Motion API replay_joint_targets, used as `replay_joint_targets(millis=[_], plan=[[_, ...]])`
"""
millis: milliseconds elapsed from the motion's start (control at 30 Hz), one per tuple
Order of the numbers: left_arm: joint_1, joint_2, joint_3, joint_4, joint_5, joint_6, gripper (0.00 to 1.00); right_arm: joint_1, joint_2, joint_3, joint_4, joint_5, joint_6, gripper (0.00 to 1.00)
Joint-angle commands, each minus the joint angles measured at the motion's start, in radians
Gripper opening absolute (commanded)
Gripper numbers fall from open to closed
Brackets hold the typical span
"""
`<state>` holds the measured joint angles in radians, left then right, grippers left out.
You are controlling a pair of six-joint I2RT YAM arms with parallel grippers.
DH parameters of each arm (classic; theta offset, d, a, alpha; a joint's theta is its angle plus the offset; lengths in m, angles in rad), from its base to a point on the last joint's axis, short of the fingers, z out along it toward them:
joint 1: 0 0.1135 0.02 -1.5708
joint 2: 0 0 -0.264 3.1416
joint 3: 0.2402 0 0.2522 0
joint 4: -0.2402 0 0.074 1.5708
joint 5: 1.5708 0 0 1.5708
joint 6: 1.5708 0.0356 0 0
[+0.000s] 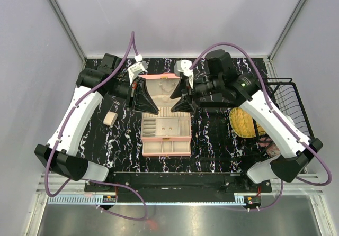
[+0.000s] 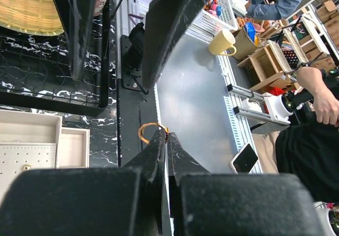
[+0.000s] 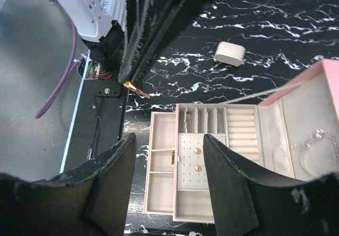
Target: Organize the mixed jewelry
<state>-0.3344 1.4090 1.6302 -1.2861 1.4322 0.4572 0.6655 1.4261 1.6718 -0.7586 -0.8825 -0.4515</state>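
Looking down from above, you have both arms reaching in over the pink case (image 1: 166, 139), which lies open in the middle of the table (image 1: 212, 146), lid thrown back and drawer pulled toward the bases. The left claw (image 1: 146, 99) hangs at the case's left side, and the right claw (image 1: 179, 101) is near it over the lid. I judge that one is carrying while the other stands ready.

From the left wrist, the fingers (image 2: 154, 154) are pressed together with barely a slit between them. They pinch a gold hoop (image 2: 148, 124) at their very tips. The hoop appears clear of the table, with the case's cream tray down to the left, so it is probably headed for a compartment.

From the right wrist, your right claw's fingers (image 3: 114, 185) are spread wide, gripping and touching nothing. Below them, studs (image 3: 197, 150) sit on the perforated panel, and a thin chain (image 3: 310, 143) lies against the lid lining.
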Motion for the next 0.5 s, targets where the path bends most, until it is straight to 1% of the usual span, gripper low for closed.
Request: replay_joint_targets(millis=[0, 233, 467], plan=[[-0.012, -0.021, 0.002, 0.014, 0.059, -0.012, 0.00, 0.055, 0.034, 0.074, -0.071, -0.007, -0.096, 0.57], [-0.025, -0.028, -0.012, 0.016, 0.028, -0.020, 0.00, 0.135, 0.071, 0.126, -0.127, 0.063, -0.170, 0.47], [-0.034, -0.035, -0.026, 0.016, 0.014, -0.020, 0.00, 0.158, 0.082, 0.137, -0.146, 0.091, -0.210, 0.45]])
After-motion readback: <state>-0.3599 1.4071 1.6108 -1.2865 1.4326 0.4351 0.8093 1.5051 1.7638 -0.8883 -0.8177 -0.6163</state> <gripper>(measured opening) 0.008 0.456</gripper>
